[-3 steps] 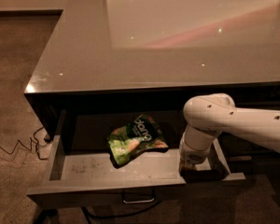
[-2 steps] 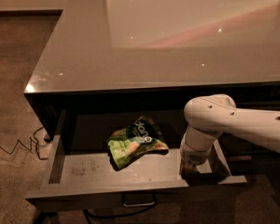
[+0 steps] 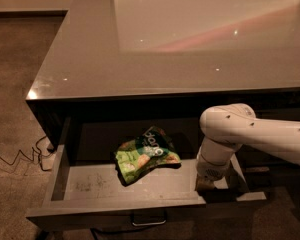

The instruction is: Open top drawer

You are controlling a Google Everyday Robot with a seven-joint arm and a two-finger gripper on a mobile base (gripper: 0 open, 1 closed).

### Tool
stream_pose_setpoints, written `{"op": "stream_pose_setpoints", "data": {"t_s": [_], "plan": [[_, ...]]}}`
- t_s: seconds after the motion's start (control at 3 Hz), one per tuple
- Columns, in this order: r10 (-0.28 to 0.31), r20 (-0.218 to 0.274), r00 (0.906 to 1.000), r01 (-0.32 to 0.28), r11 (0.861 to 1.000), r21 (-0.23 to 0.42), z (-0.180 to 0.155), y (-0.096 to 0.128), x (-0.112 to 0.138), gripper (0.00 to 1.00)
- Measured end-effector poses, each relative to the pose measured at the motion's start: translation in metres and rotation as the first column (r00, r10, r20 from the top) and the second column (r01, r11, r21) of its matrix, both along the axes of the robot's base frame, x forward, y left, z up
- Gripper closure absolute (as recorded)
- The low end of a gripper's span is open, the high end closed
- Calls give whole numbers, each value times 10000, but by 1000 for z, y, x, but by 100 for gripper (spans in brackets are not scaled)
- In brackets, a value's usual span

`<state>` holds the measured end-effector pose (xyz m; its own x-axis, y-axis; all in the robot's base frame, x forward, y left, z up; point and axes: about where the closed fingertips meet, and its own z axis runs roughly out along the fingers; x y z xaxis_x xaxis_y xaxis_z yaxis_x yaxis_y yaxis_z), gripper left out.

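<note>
The top drawer (image 3: 140,206) stands pulled well out from under the cabinet top, its scuffed grey floor showing. Its small metal pull handle (image 3: 149,219) sits at the centre of the front, at the bottom edge of the view. A green snack bag (image 3: 146,154) lies inside the drawer near the middle. My white arm reaches in from the right and bends down into the drawer's right end. The gripper (image 3: 208,182) is low inside the drawer by the front wall, to the right of the bag, mostly hidden by the wrist.
The glossy grey cabinet top (image 3: 180,39) fills the upper view. Brown carpet (image 3: 15,84) lies to the left. A thin cable (image 3: 17,159) runs across the floor by the cabinet's left corner.
The drawer has come further out towards the camera, showing more of its floor. The arm and gripper moved forward with it; the bag stayed in place in the drawer.
</note>
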<state>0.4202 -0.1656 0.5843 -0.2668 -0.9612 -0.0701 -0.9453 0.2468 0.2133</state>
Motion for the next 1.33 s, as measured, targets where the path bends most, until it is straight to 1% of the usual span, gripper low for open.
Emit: {"op": "stream_pose_setpoints", "data": {"t_s": [0.33,0.67,1.0,1.33], "plan": [[0,0,10000,0,10000,0,0,0,0,81],[0,-1,10000,0,10000,0,0,0,0,58],[0,-1,10000,0,10000,0,0,0,0,4],[0,-2,10000,0,10000,0,0,0,0,0]]}}
